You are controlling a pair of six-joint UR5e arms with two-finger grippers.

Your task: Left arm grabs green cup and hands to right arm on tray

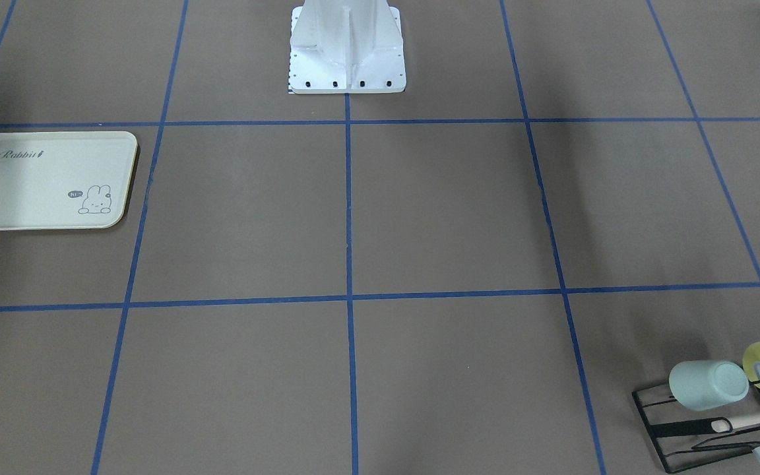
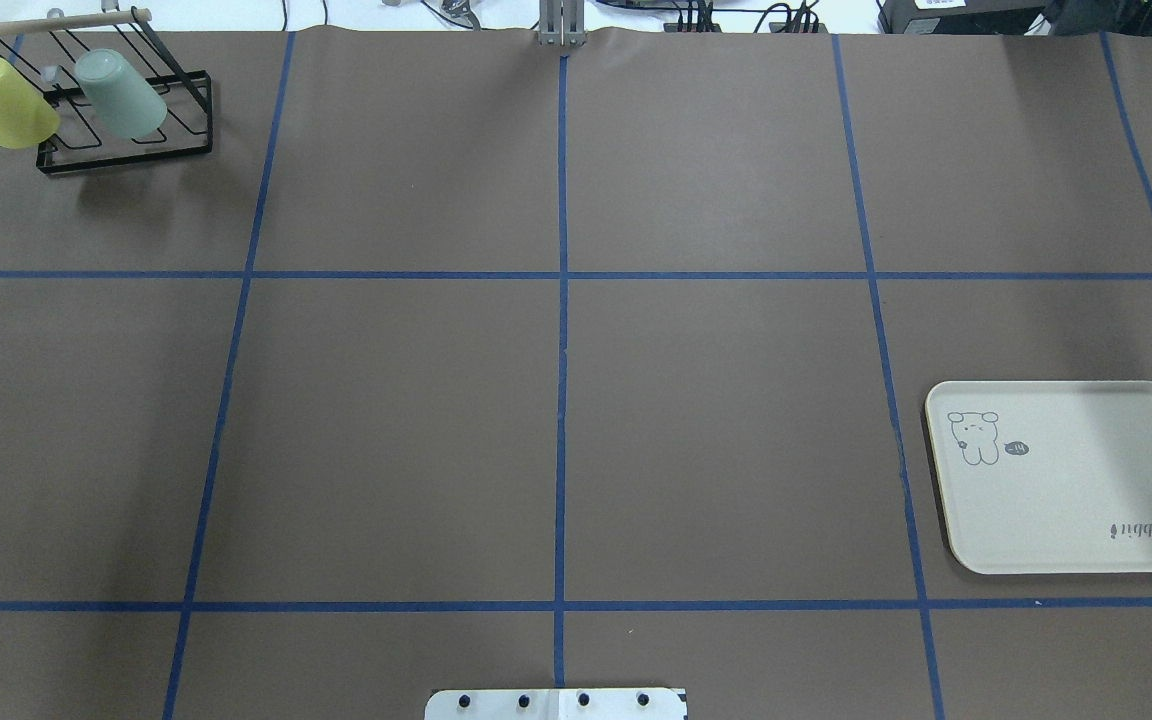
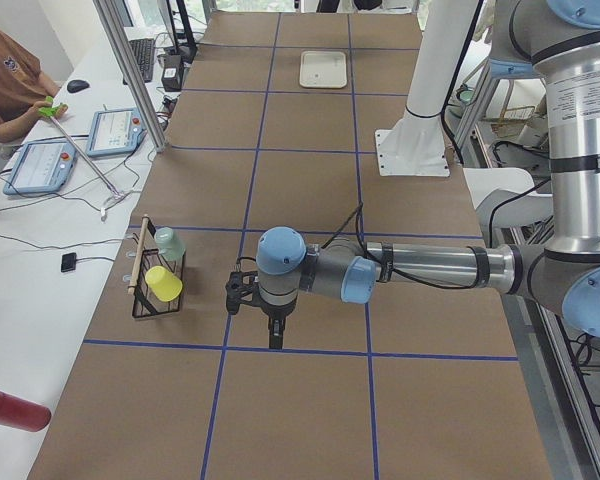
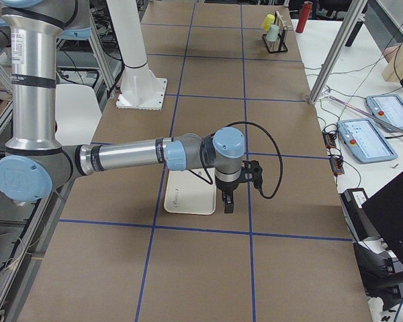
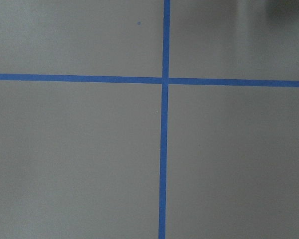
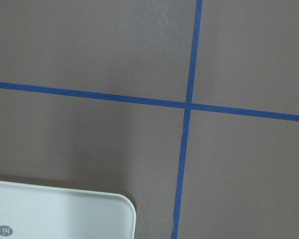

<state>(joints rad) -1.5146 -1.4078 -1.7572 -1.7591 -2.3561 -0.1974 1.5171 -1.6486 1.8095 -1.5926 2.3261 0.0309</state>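
Observation:
The green cup (image 1: 706, 386) hangs tilted on a black wire rack (image 1: 703, 437) at the table's far left corner, also in the overhead view (image 2: 121, 95) and small in the left side view (image 3: 168, 243). The tray (image 1: 43, 181) lies bare on the robot's right side, seen overhead too (image 2: 1066, 500). The left gripper (image 3: 275, 338) points down above the table, a short way from the rack. The right gripper (image 4: 228, 204) points down by the tray's edge (image 4: 188, 196). Both grippers show only in the side views, so I cannot tell whether they are open or shut.
A pale yellow cup (image 2: 6, 103) hangs on the same rack beside the green one. The white robot base (image 1: 347, 56) stands at the table's near edge. Blue tape lines grid the brown table. An operator and tablets (image 3: 40, 160) are beyond the far edge.

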